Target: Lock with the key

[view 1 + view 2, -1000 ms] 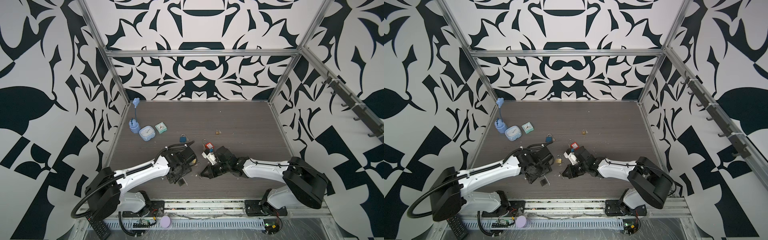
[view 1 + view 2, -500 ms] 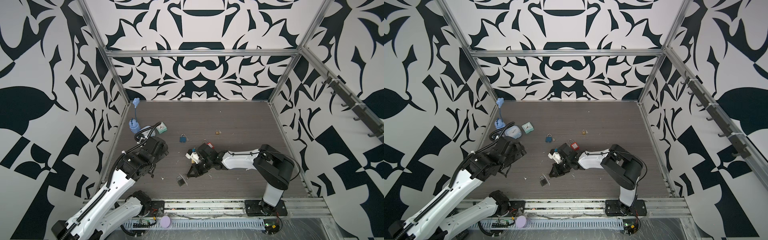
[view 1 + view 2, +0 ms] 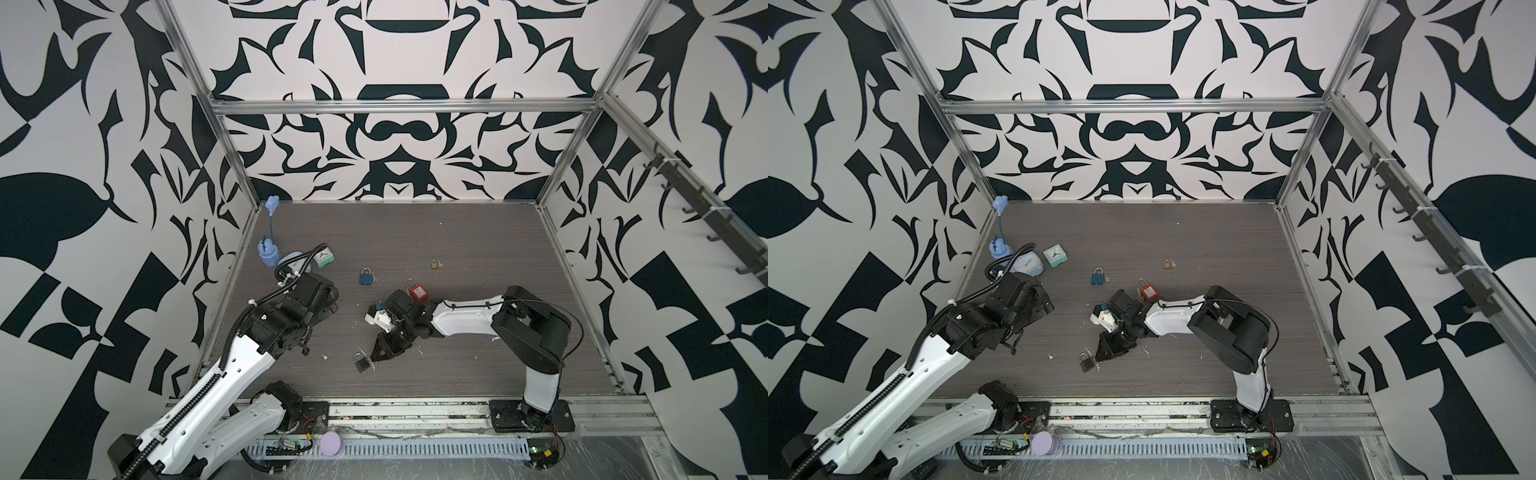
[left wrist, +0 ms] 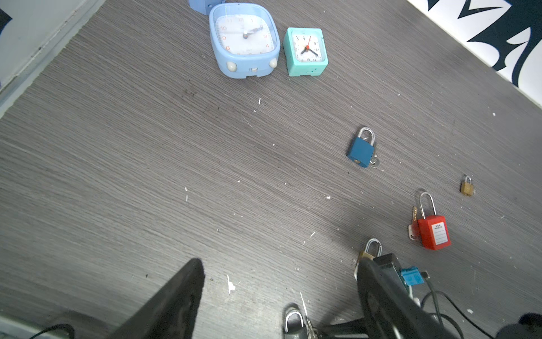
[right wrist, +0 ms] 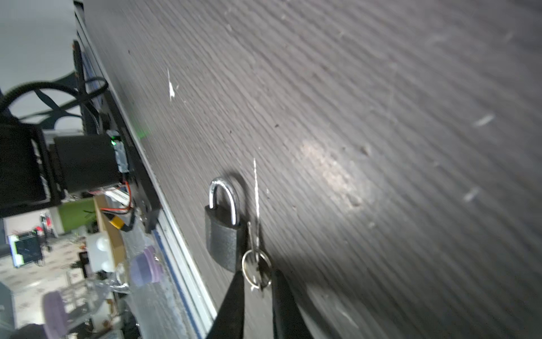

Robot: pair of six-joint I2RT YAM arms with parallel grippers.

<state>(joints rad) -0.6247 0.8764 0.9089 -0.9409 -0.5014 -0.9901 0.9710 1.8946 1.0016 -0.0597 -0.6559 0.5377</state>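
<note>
Where the grey, wood-grained table (image 5: 381, 88) nears its front edge, the padlock (image 5: 223, 237) lies flat, showing a matte black, blocky body and a shiny arched steel shackle. It appears in both top views (image 3: 362, 362). A thin wire ring (image 5: 256, 265) carrying slim metal keys (image 5: 251, 236) lies against its side. The right gripper (image 5: 258, 273) has its tapered black tips narrowly parted around the ring; I cannot tell whether they pinch it. The left gripper (image 4: 280, 264) hangs with its fingers spread wide and nothing between them, well off to the left.
</note>
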